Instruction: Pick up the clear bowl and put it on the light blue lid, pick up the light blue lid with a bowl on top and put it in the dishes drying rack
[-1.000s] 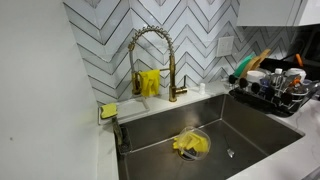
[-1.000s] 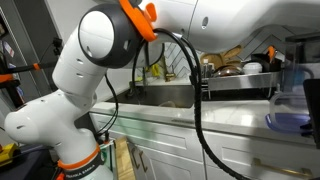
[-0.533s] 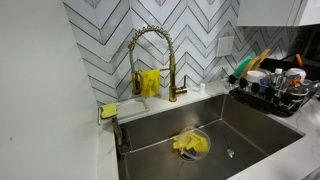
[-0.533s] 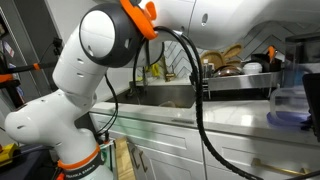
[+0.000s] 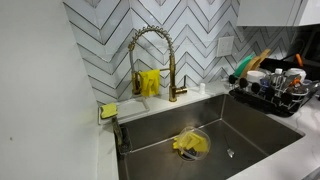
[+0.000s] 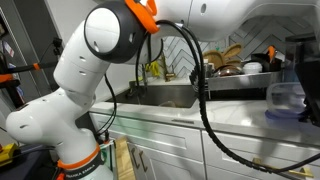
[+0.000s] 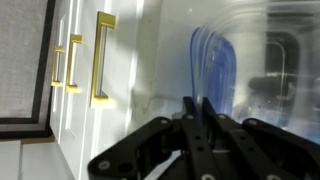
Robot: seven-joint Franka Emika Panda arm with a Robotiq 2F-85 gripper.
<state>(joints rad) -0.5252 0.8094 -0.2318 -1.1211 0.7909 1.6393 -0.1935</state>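
Black end effector fingers (image 7: pixel 189 108) rise from the lower middle of the wrist view, pressed close together and clenched on the thin edge of the light blue plastic lid (image 7: pixel 212 60), whose curved blue rim lines run up from between them. Right of the lid and against it is the clear plastic bowl (image 7: pixel 272 70), glossy and see-through, filling the upper right of that frame; whether it sits squarely on the lid I cannot tell.

In an exterior view the end effector (image 6: pixel 303 78) is a dark block at the right edge, with the clear bowl (image 6: pixel 284 98) just left of it, held above the pale table (image 6: pixel 200 115). The dark wire dish drying rack (image 6: pixel 240 72) full of dishes stands further back, to the left of the bowl.

A smooth white arm (image 6: pixel 110 40) with an orange joint ring bends from its base at lower left up and across the top of the frame. White cabinet doors (image 7: pixel 125 130) with brass bar handles (image 7: pixel 102 55) fill the left of the wrist view.
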